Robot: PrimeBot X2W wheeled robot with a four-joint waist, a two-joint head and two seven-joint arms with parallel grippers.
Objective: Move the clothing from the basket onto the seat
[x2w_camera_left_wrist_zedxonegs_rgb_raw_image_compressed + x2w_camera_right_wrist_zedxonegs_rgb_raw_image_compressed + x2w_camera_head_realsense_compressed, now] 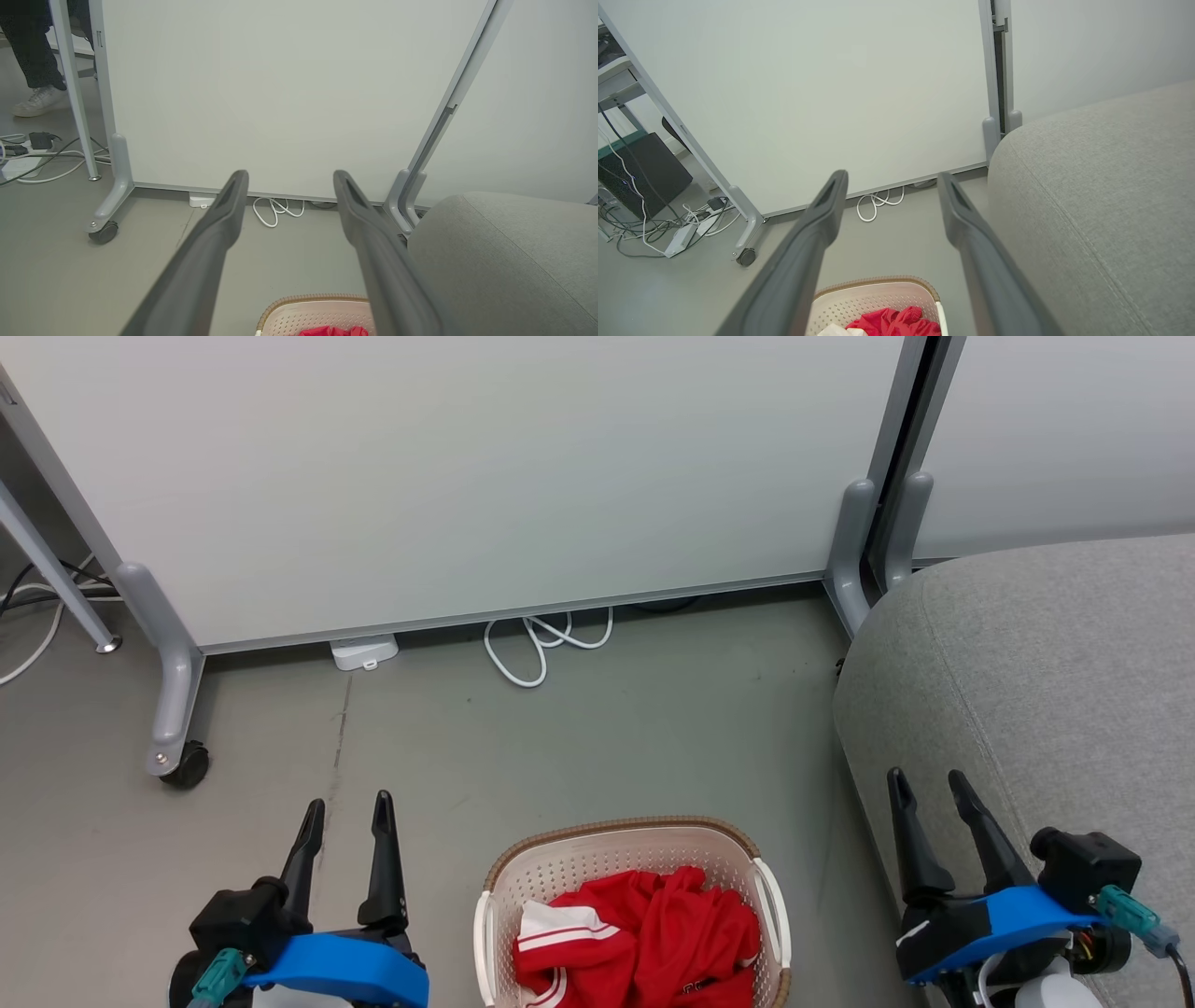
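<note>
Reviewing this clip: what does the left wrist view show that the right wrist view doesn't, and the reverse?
Left wrist, not right wrist: a person's white shoe and dark trouser leg. Right wrist, not left wrist: a black box and a white part of the clothing. Both: the basket, the red clothing, the grey seat, the white cable loop, a caster, and the arm's own open tool: left tool, right tool.

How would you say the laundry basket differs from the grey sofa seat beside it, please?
The laundry basket is cream perforated plastic with a brown rim; the sofa seat is grey woven fabric. The basket is far smaller than the seat. The basket holds red clothing; the seat's visible part carries none. Both have rounded outlines.
</note>
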